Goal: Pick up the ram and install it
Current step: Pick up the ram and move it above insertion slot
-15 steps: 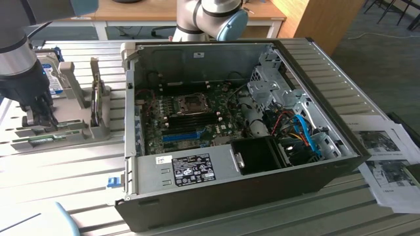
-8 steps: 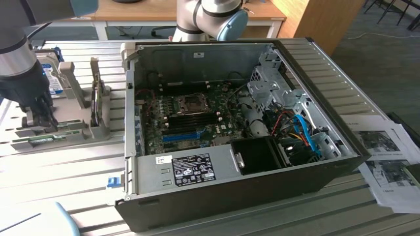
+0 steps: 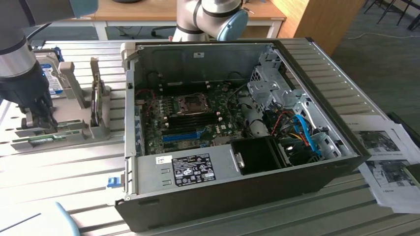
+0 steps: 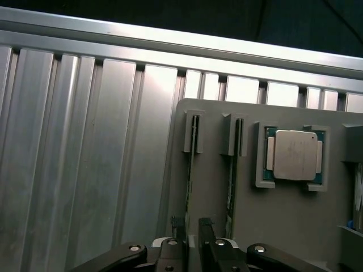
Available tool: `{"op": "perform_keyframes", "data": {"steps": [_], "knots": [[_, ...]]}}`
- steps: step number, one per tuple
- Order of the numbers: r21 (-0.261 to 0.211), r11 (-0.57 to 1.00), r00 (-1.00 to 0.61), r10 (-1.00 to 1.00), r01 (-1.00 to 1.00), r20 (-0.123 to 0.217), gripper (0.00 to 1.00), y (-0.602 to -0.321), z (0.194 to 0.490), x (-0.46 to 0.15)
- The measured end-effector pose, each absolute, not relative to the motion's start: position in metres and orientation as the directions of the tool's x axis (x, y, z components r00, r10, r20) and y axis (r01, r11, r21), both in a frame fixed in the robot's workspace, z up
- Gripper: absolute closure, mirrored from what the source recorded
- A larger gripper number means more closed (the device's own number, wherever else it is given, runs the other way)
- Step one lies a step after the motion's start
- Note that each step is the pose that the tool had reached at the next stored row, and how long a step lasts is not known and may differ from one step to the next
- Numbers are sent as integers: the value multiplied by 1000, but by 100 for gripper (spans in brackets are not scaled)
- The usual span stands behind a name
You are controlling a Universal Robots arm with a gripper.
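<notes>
The pincer is open, with one finger on each side of the ram. The ram stands on its thin edge in the gray holder, right under the pincer. Its long side runs along the gap between the fingers.

Ram in fixture, exterior view's left of computer case; papers opposite

The exterior camera looks down from farther off on case and holder; my wrist camera peers straight down past my fingers, close on that holder.
</notes>
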State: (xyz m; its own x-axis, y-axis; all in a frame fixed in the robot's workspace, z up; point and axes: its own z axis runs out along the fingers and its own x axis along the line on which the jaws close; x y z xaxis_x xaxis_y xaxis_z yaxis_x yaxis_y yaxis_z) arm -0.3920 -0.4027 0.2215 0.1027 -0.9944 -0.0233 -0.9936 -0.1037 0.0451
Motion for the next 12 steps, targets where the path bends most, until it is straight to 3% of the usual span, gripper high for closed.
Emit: {"op": "perform_keyframes", "data": {"steps": [12], "knots": [[45, -104, 103, -994, -994, -23, 77, -403, 219, -392]]}}
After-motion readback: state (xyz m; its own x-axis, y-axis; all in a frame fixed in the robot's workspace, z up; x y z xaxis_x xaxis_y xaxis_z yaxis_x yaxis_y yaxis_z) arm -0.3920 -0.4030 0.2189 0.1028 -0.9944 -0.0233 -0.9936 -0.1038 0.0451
